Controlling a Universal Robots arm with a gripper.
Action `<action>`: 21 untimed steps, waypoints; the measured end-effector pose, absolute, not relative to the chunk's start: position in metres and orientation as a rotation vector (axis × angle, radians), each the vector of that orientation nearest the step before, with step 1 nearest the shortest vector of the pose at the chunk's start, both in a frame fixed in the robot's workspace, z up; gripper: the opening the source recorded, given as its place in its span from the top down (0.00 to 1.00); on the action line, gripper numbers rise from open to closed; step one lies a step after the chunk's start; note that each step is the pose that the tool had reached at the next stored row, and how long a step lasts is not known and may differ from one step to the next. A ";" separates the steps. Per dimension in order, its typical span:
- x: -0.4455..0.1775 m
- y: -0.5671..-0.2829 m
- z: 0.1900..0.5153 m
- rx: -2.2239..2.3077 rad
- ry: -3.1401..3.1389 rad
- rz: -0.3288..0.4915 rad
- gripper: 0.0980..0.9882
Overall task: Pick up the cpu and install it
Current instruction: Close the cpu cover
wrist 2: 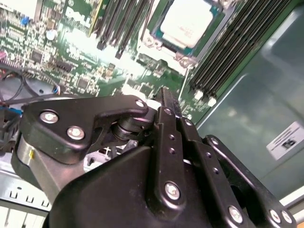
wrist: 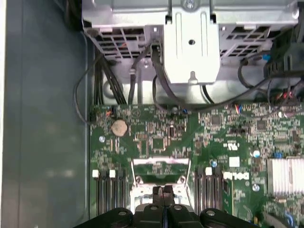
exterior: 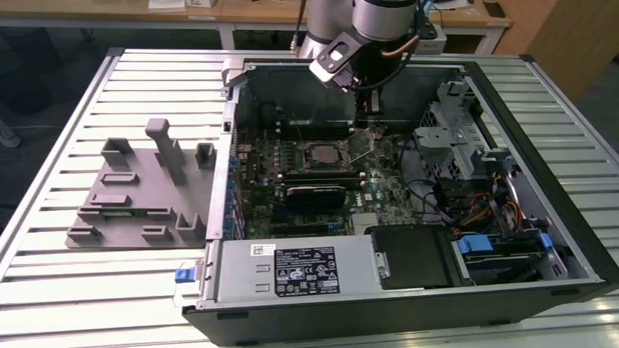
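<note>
- The gripper (wrist: pixel 163 191) hovers well above the board, beside the socket, its fingers pressed together with nothing visible between them
- The cpu (wrist 2: pixel 184 23) lies flat inside the socket, silver top up, apart from the gripper
- Picking and placing look done to me; whether the socket is latched, I can't tell

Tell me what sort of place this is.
Probably a robotics lab or workshop bench for PC assembly: an open desktop computer case with its motherboard exposed lies on a slatted metal table, a grey fixture tray beside it, wooden desks behind.
</note>
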State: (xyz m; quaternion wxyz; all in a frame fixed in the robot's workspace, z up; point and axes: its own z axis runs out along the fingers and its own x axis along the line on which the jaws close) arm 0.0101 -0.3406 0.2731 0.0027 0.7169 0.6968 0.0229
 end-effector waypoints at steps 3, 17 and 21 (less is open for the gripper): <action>0.017 -0.341 0.273 2.248 2.186 0.072 0.99; 0.044 -0.341 0.267 2.250 2.187 0.068 0.99; 0.048 -0.341 0.263 2.250 2.187 0.066 0.99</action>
